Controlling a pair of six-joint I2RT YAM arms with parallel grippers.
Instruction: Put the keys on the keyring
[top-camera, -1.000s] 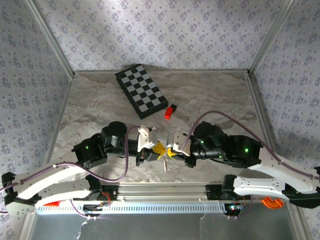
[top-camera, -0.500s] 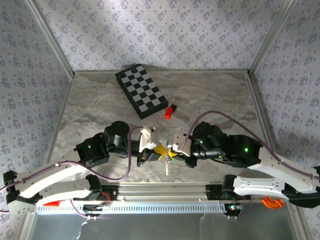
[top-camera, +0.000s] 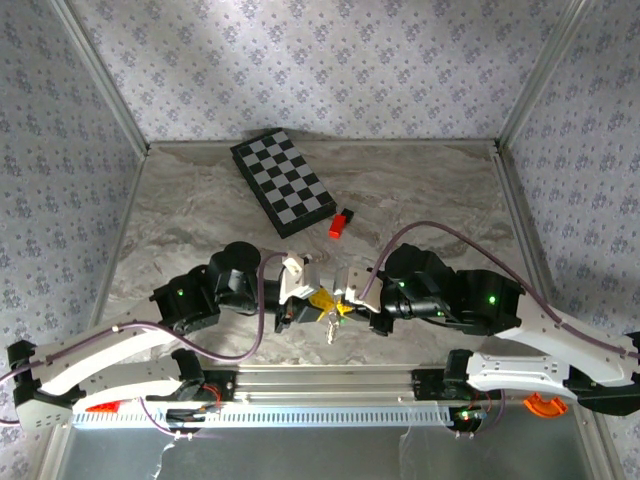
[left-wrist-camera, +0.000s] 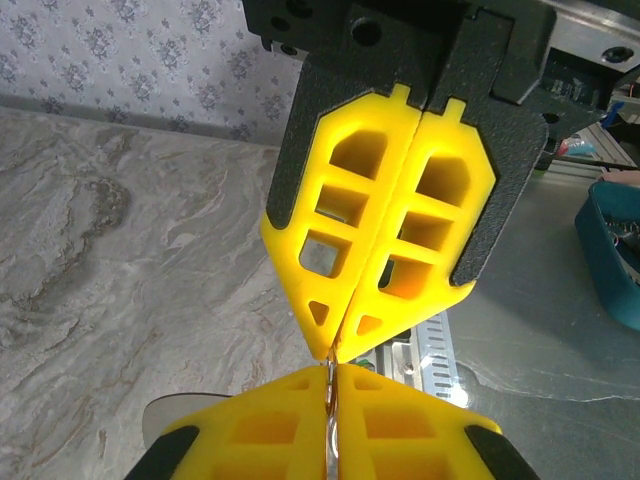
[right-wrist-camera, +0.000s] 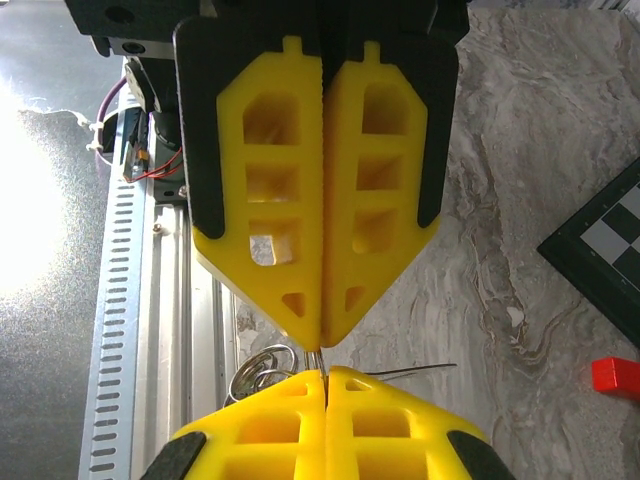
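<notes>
Left arm nudged toward the right arm; left tool (top-camera: 318, 300) pinching the keyring (right-wrist-camera: 262, 368) wire, right tool (top-camera: 346, 305) pressed together tip-to-tip against it, likely steadying the loop for threading

Checkerboard (top-camera: 283, 182) upper centre of overhead frame, lying flat, turned diagonally. Small red-and-black block (top-camera: 341, 224) just beside its lower right corner, apart. Grey marbled tabletop (top-camera: 180, 220) beneath both. Floral wallpaper walls (top-camera: 330, 70) around three sides. Slotted metal rail (top-camera: 300, 415) along bottom edge. Teal container (left-wrist-camera: 612, 250) at right edge of left wrist frame.
</notes>
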